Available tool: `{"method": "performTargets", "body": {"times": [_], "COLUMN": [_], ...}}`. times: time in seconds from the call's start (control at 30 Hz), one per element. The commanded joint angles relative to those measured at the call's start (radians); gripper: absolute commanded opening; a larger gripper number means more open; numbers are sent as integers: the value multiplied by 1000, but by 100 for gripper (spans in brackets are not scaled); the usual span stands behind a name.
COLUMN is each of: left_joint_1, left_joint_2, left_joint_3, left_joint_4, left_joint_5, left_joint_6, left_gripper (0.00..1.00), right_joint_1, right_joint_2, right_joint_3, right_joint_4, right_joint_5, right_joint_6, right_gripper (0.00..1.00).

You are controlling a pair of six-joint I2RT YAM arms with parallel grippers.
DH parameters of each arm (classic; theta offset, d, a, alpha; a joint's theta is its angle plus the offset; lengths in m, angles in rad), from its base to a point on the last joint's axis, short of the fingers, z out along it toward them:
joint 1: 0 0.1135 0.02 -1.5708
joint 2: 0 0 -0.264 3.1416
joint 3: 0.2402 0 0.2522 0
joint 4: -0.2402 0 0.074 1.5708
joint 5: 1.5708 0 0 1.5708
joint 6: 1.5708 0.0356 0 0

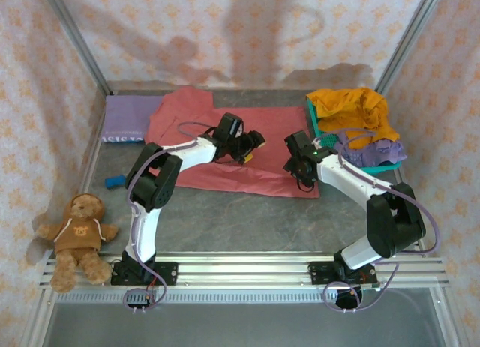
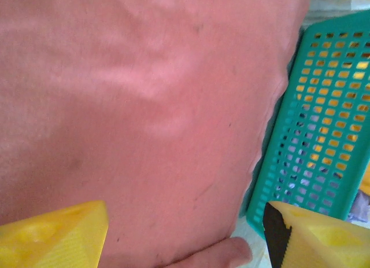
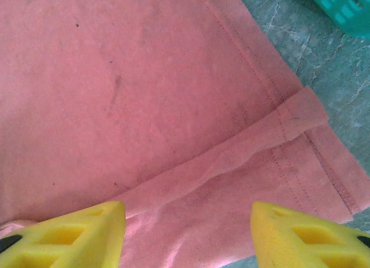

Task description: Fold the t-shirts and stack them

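Far left, off the mat edge, the teddy bear (image 1: 79, 234) sits by the rail, and a small blue object (image 1: 112, 182) lies on the table (image 1: 247, 219) just past it. At back left there's a folded lavender t-shirt (image 1: 126, 119), lying flat. The dusty red t-shirt (image 1: 217, 115) is spread flat mid-table, its left edge touching or overlapping the lavender one; I can't tell which. My left gripper (image 2: 185, 230) hovers over the red cloth near its right side, with the fingers apart and nothing between them. From that wrist I see the shirt's edge running just beside the basket wall. My right gripper (image 3: 188, 233) sits over the shirt's near right corner, also spread wide with nothing clamped. A strip of cloth is doubled over there, with bare table beside it. At right the teal basket (image 1: 379, 168) holds the mustard t-shirt (image 1: 352, 111) heaped on top. A purple t-shirt (image 1: 379, 148) spills over its near rim.
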Motion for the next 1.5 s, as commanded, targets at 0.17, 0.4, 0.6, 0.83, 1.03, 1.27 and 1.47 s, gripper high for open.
{"method": "performTargets", "body": {"times": [0.17, 0.4, 0.6, 0.83, 1.03, 1.27, 1.47], "left_joint_1": [69, 180, 319, 500, 553, 556, 557], "left_joint_2": [-113, -292, -398, -428, -400, -324, -320], "left_joint_3": [17, -141, -247, -291, -275, -286, -354], "left_joint_4": [-193, -317, -424, -527, -586, -586, -558], "left_joint_5": [-15, -36, -49, -67, -112, -143, -169], "left_joint_6": [142, 263, 373, 505, 578, 630, 617], "left_gripper": [73, 75, 76, 77, 77, 77, 77], "right_joint_1": [-5, -4, -5, -5, 14, 71, 94], "right_joint_2": [75, 214, 275, 332, 300, 324, 350], "right_joint_3": [2, 74, 176, 293, 322, 232, 173], "right_joint_4": [18, 52, 34, -35, -120, -85, -56], "right_joint_5": [-59, -50, 7, 45, -59, -238, -285], "right_joint_6": [4, -46, -94, -165, -207, -188, -164], "right_gripper": [59, 59, 59, 59, 59, 58, 58]}}
